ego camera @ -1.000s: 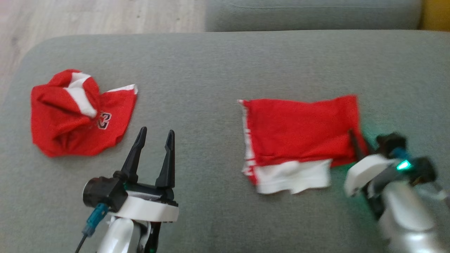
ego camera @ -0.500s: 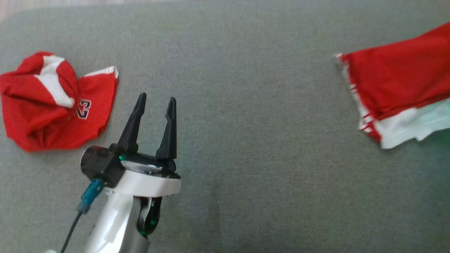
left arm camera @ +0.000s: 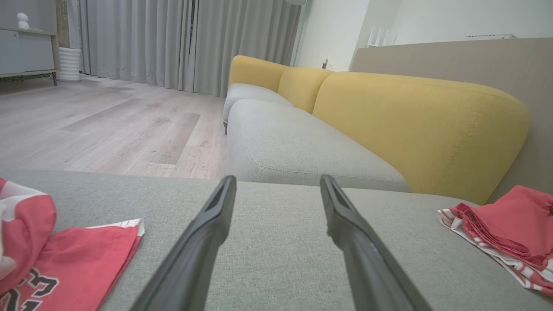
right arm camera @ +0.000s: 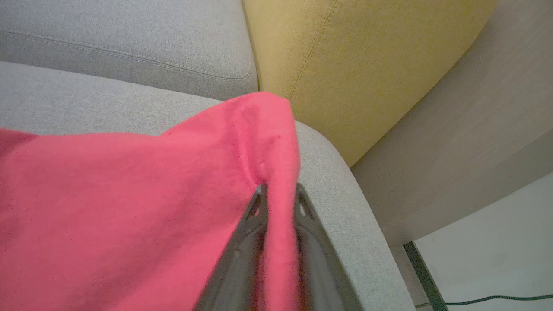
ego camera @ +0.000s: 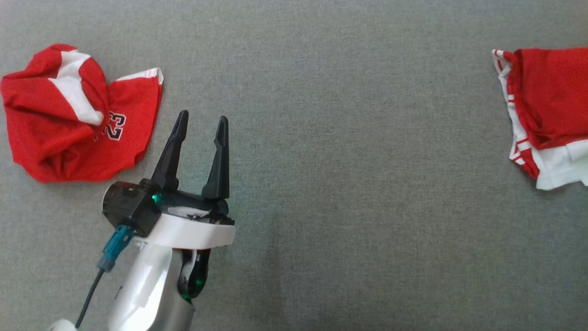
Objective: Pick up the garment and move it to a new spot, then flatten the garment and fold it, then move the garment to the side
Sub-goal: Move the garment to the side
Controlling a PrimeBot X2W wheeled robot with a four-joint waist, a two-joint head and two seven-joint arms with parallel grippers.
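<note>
I'm looking down on the grey seat cushion (ego camera: 349, 184). From the middle of the head view out to 12, 5 and 6 o'clock it is bare fabric, so there is wide open room between the two red pieces. In the left wrist view the cushion's far edge runs across towards 12 o'clock. A second grey seat (left arm camera: 293, 147) lies past it, with the yellow backrest (left arm camera: 414, 125) at 2 o'clock and the wooden floor (left arm camera: 108, 125) at 10 o'clock. In the right wrist view the cushion's rounded corner sits at 3 o'clock, close to the backrest and a beige panel (right arm camera: 453, 129).

The crumpled jersey (ego camera: 59, 133) lies bunched at 9 to 10 o'clock in the head view, its number 23 showing. The folded garment (ego camera: 551, 92), the piece I'm working, sits at 3 o'clock and is cut off by the view's right edge. Its red layer lies over a white one, the striped hem faces 9 o'clock, and it is well apart from the jersey.

My left forearm (ego camera: 151, 285) rises from 7 o'clock. The left gripper (ego camera: 203, 116) points to 12, its fingers spread wide over bare cushion, near the jersey's lower right edge but not touching it. The right gripper (right arm camera: 280, 188) points towards the cushion's corner, its fingers pinched on a raised ridge of the garment's red cloth.
</note>
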